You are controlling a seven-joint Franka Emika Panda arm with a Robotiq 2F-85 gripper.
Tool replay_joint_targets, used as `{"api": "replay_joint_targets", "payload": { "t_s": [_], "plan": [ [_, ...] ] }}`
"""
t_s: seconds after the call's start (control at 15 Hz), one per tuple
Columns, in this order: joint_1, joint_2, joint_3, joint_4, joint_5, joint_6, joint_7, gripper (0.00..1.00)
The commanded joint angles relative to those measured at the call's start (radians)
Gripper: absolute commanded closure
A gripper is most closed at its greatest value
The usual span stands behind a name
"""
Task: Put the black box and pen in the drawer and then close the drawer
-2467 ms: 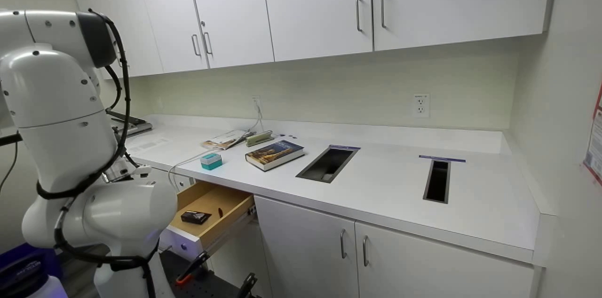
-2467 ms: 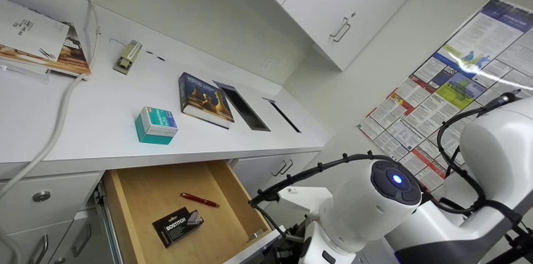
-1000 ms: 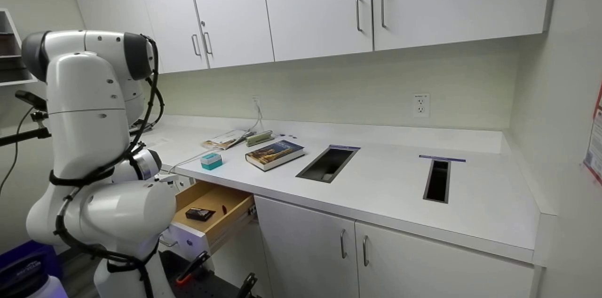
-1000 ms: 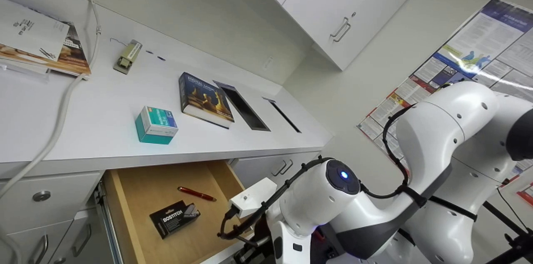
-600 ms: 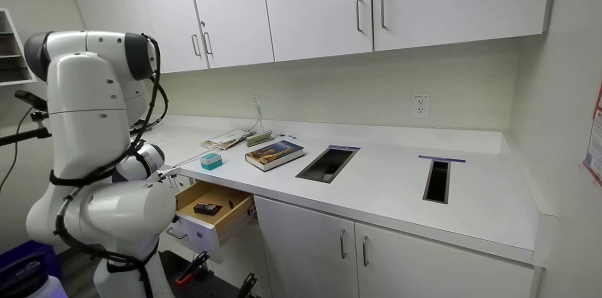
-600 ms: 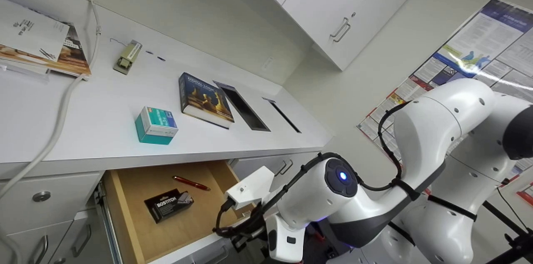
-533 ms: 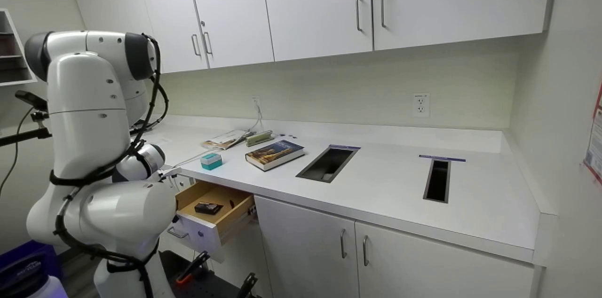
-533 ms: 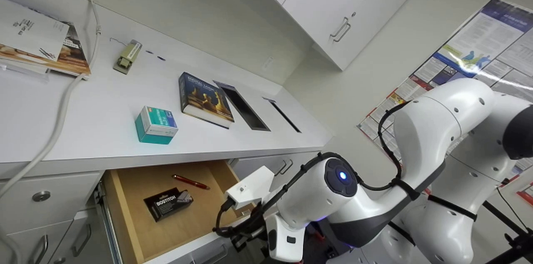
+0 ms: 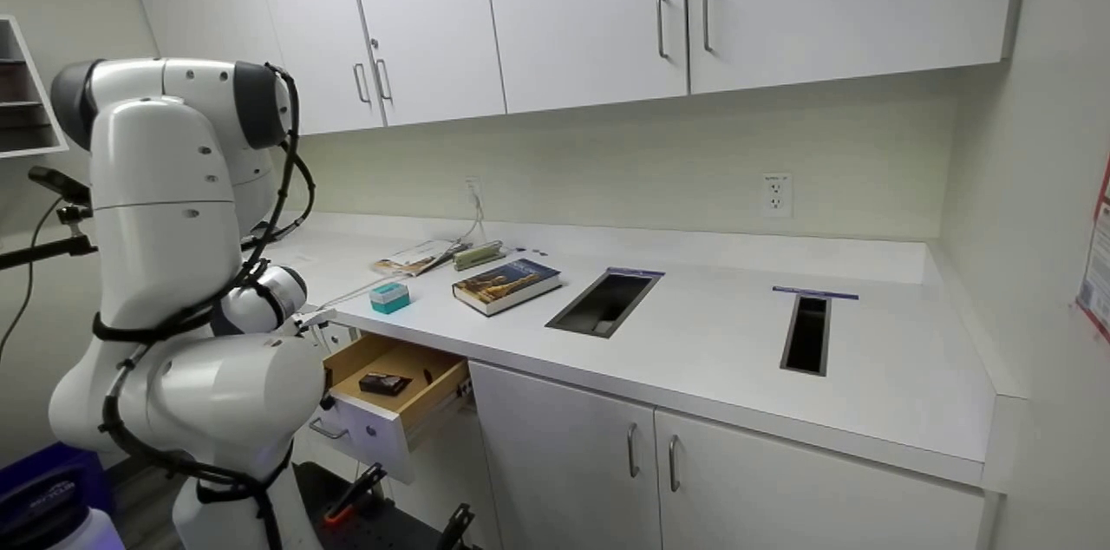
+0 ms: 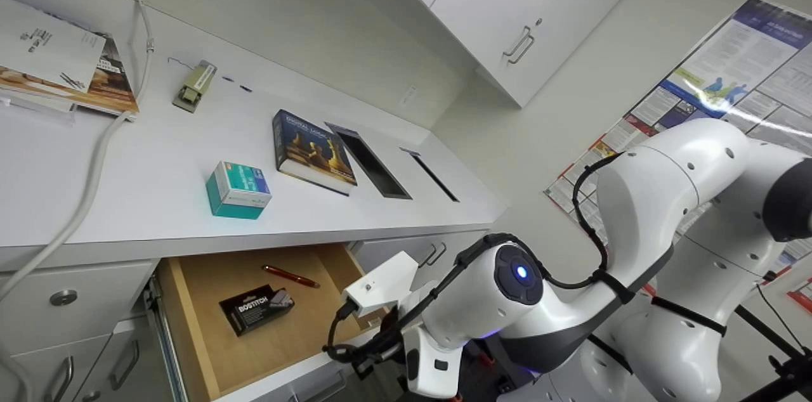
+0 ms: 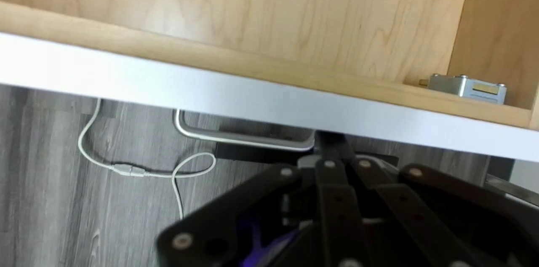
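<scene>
White at its front, one open drawer (image 11: 210,93) lies at twelve o'clock from the jaws in the wrist view, its long edge running nearly nine to three; the closing push likely goes toward twelve. The jaws are together; contact is unclear. Inside lie one black box (image 10: 256,309) and one pen (image 10: 291,276).

Drawer (image 11: 252,14) smooth wd inside, w/ satin metal handle (image 11: 242,139); pen (image 10: 290,276) glossy, mat'l unclear.
</scene>
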Motion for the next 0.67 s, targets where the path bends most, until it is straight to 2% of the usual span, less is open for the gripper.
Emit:
{"api": "replay_joint_targets", "payload": {
  "t_s": [0.0,0.33,0.6],
  "plan": [
    [-0.005,0.036,-0.057,0.039,-0.206,-0.017,0.195,1.0],
    [-0.036,0.109,-0.106,0.104,-0.558,-0.026,0.48,1.0],
    [-0.087,0.179,-0.118,0.175,-0.764,-0.019,0.606,1.0]
  ]
}}
